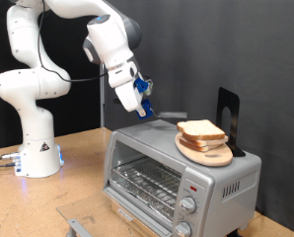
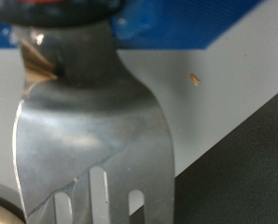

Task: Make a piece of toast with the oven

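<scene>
Fingers (image 1: 140,99) closed on spatula (image 2: 92,140), held low and flat toward toast (image 1: 200,131) atop oven (image 1: 177,173).

The gripper (image 1: 142,99) has its fingertips hidden behind blue parts and the spatula (image 2: 92,140), whose blade is blurred and cut off in the wrist view. The oven (image 1: 177,173) loses its lower front at the exterior view's bottom edge; its knobs (image 1: 189,206) are too small to read.
</scene>
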Tool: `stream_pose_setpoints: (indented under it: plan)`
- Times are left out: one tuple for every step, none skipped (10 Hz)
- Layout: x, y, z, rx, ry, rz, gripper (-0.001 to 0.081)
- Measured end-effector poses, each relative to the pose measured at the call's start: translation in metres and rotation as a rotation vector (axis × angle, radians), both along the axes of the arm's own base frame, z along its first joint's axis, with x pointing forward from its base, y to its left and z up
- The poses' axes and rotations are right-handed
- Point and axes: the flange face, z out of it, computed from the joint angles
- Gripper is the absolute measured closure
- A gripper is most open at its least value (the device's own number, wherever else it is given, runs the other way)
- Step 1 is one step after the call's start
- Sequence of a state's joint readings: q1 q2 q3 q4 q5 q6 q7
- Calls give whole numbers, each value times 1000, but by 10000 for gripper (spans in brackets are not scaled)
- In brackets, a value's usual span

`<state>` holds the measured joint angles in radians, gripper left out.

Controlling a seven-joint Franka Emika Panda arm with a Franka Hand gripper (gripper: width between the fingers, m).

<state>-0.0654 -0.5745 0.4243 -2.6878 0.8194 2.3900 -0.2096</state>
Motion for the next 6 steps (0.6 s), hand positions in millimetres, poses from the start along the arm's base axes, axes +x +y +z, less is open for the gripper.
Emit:
stream_pose_setpoints:
  plan:
    - [-1, 0, -2, -5, 3, 2, 415]
    - [-2, 1, -4, -16, 25, 18, 415]
    - [-4, -2, -1, -30, 77, 31, 415]
    - [-4, -7, 7, -43, 134, 30, 415]
    - [-2, -17, 19, -49, 170, 17, 415]
    - [2, -29, 29, -45, 183, -2, 415]
